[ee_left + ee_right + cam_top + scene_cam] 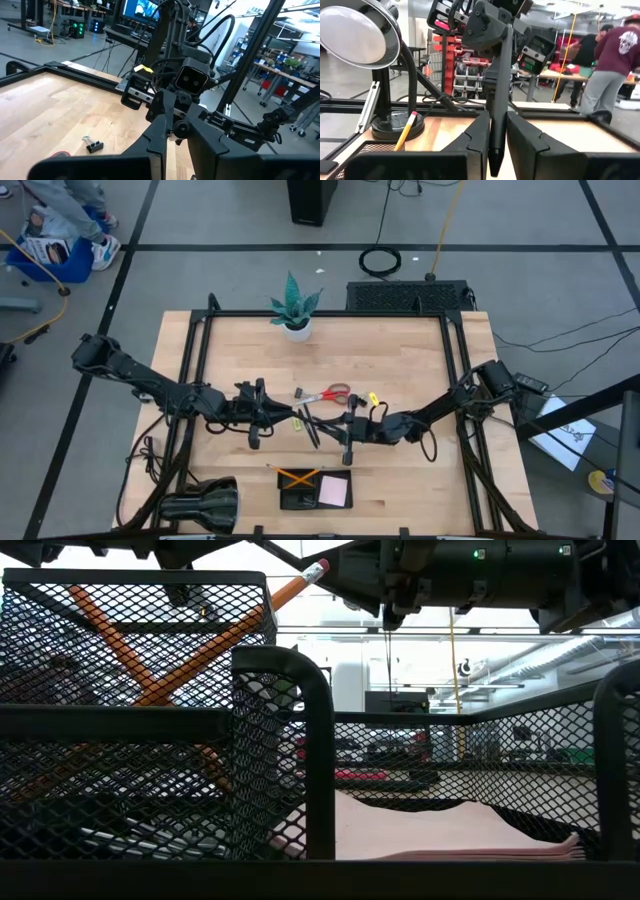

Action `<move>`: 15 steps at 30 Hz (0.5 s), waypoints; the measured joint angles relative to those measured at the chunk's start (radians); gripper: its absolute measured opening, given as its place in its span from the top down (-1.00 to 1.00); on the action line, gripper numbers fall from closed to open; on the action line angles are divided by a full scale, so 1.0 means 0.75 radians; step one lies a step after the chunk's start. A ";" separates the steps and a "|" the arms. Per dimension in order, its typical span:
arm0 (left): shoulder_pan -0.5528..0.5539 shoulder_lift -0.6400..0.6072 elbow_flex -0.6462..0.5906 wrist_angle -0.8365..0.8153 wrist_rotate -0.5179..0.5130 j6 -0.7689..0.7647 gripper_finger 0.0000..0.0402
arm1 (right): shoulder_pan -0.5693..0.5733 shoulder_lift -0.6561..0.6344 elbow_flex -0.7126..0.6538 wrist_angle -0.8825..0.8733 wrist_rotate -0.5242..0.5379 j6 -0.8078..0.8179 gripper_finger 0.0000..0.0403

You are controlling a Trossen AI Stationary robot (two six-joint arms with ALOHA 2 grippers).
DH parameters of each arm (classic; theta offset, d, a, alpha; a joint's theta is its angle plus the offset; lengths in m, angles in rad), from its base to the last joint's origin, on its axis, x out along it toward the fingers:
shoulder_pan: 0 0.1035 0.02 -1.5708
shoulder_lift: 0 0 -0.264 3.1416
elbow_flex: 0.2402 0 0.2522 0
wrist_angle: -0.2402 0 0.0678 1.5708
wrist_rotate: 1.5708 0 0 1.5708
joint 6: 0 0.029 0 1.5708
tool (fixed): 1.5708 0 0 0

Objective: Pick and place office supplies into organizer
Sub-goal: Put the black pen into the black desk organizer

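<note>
High view: the pale wooden tabletop [230,350] sits in a black frame on a grey floor crossed by dark lines, with a teal potted plant [295,308] at the far edge and a black rounded lamp [200,505] at the near left corner. The black mesh organizer tray [314,489] lies at the near edge, holding crossed orange pencils [297,476] and a pale pink square note pad [335,491]. Red-handled scissors [327,395] and a small yellow piece [373,397] lie mid-table. The left gripper [259,413] and right gripper [347,427] meet at the centre around a thin black pen [310,426]. Low view: mesh walls fill the picture, blurring the room behind; the arms are cut off at the top. Left wrist view: the left fingers [150,142] are pressed onto the pen's end, and a tiny black clip [93,145] lies on the wood. Right wrist view: the right fingers [472,137] pinch the pen upright; a person [602,60] stands beyond the table.
</note>
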 joint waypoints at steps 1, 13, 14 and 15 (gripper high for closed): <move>0.000 0.001 0.000 0.000 0.000 0.000 0.70 | 0.001 -0.001 0.000 -0.025 -0.001 0.033 0.75; 0.000 -0.006 0.002 0.032 -0.016 -0.016 0.63 | 0.054 0.001 -0.037 -0.322 -0.018 0.212 0.75; 0.000 -0.006 0.002 0.031 -0.014 -0.033 0.62 | 0.061 0.006 -0.052 -0.336 -0.018 0.225 0.75; 0.000 -0.005 0.002 0.023 -0.001 -0.053 0.62 | 0.068 0.007 -0.065 -0.352 -0.021 0.238 0.75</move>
